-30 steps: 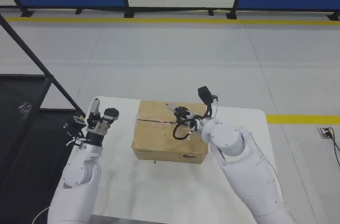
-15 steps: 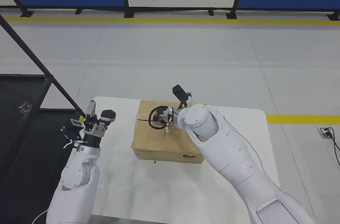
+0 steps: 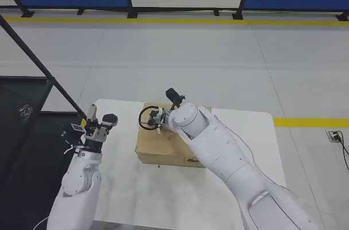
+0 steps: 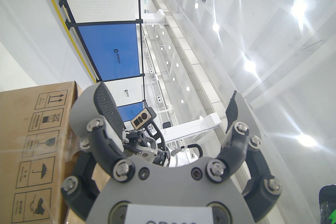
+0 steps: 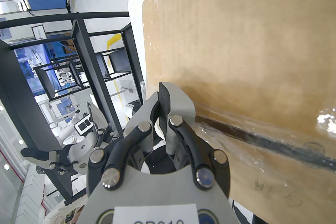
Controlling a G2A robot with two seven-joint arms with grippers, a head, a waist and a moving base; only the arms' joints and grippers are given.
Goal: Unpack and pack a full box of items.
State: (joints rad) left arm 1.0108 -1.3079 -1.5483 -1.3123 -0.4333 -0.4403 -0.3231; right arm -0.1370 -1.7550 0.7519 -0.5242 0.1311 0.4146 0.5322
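Note:
A closed cardboard box [image 3: 165,146] sits in the middle of the white table [image 3: 122,190]. Clear tape runs along its top seam [image 5: 262,142]. My right arm stretches across the box top. Its gripper [image 3: 156,122] is over the box's left end, shut [image 5: 162,104], with its fingertips close above the seam and nothing visible between them. My left gripper [image 3: 100,119] is to the left of the box, level with its side [image 4: 34,143]. It points upward and is open [image 4: 170,101] with nothing in it.
A black metal rack [image 3: 25,57] stands off the table's left side, close to the left arm. Bare tabletop lies in front of the box and to its right [image 3: 249,132]. The table's far edge runs just behind the box.
My right gripper has swept leftward along the box's top seam, from about the middle to the left end. The left arm has shifted slightly, its gripper still open.

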